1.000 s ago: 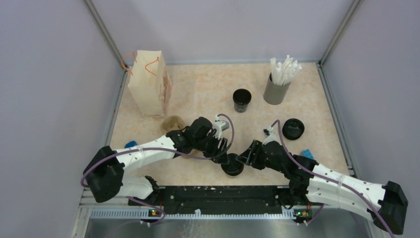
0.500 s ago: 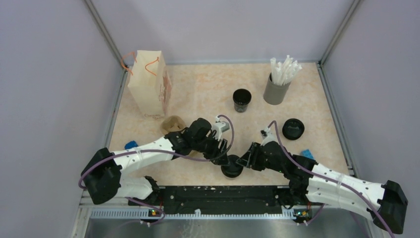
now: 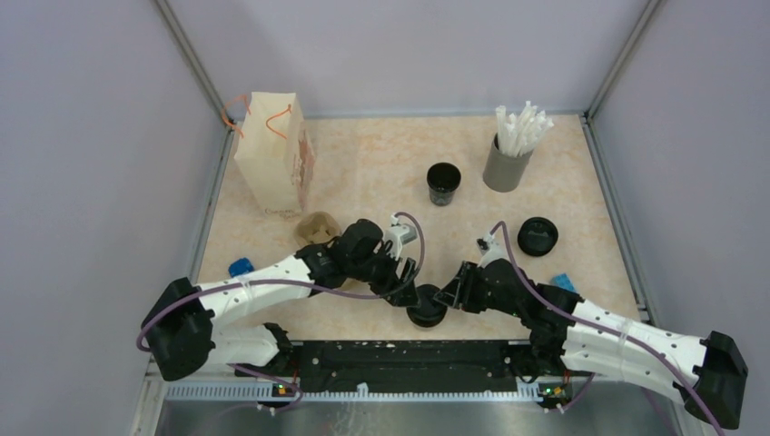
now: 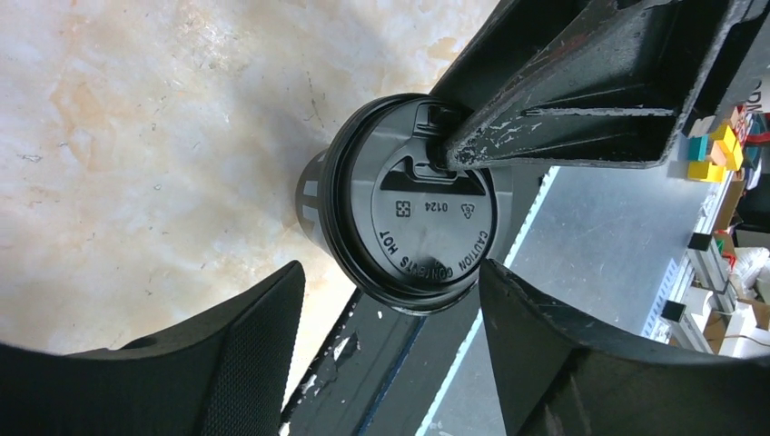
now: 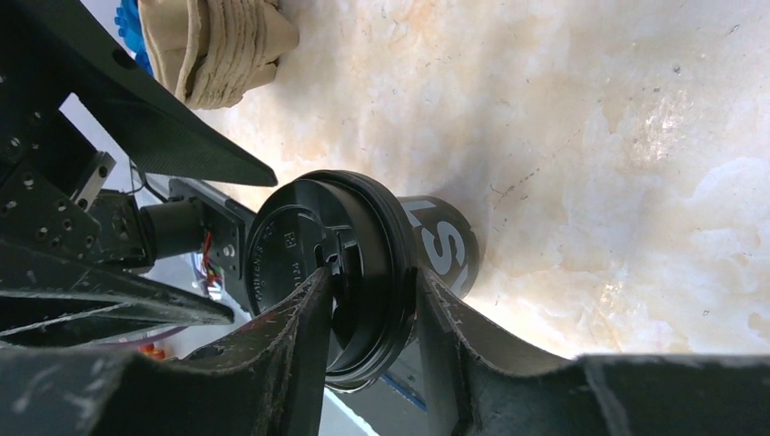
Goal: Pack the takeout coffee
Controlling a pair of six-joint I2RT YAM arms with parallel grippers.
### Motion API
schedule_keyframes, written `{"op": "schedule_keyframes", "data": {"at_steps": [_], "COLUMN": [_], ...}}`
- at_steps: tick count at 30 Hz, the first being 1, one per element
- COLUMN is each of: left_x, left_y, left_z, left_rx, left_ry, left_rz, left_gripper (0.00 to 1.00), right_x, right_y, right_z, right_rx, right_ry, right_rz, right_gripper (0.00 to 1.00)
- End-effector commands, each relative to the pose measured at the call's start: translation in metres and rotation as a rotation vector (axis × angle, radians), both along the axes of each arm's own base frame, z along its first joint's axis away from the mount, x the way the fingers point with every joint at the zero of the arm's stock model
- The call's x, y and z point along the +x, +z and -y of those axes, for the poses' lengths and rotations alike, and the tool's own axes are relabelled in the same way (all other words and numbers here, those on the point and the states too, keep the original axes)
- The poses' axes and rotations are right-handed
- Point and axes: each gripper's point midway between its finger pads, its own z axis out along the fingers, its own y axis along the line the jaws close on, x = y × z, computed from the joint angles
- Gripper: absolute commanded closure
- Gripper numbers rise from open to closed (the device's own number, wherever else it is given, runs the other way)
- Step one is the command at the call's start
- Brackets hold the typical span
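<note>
A black takeout coffee cup (image 3: 425, 311) with a black lid (image 4: 409, 227) stands at the table's near edge, between my two grippers. My left gripper (image 4: 390, 277) is open, with a jaw on each side of the lid and touching neither side. My right gripper (image 5: 372, 272) is shut on the lid's rim (image 5: 381, 263), one finger on top by the sip hole and the other against the outer edge. From above, the left gripper (image 3: 406, 283) is just left of the cup and the right gripper (image 3: 445, 295) just right of it. The paper bag (image 3: 272, 154) stands upright at the far left.
An open black cup (image 3: 443, 182) and a grey holder of white straws (image 3: 507, 163) stand at the back. A loose black lid (image 3: 537, 236) lies to the right. A brown cardboard sleeve (image 3: 316, 227) lies near the bag. Small blue items (image 3: 240, 266) (image 3: 563, 282) lie at both sides.
My left gripper's jaws have spread wider, away from the lidded cup. My right gripper has narrowed onto the lid's rim and shifted slightly left.
</note>
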Motion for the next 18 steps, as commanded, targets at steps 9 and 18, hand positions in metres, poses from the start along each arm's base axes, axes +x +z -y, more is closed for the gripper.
{"op": "schedule_keyframes", "data": {"at_steps": [9, 18], "left_x": [-0.022, -0.057], "left_y": [0.014, -0.022], "left_z": [-0.017, -0.036], "left_rx": [-0.065, -0.070], "left_ry": [-0.069, -0.081], "left_rz": [0.067, -0.019], "left_gripper": [0.17, 0.34], "right_x": [-0.005, -0.004], "right_y": [0.010, 0.017], "right_z": [-0.006, -0.013], "right_rx": [-0.008, -0.018], "right_ry": [0.084, 0.109], "right_rz": [0.046, 0.050], "right_gripper": [0.61, 0.61]}}
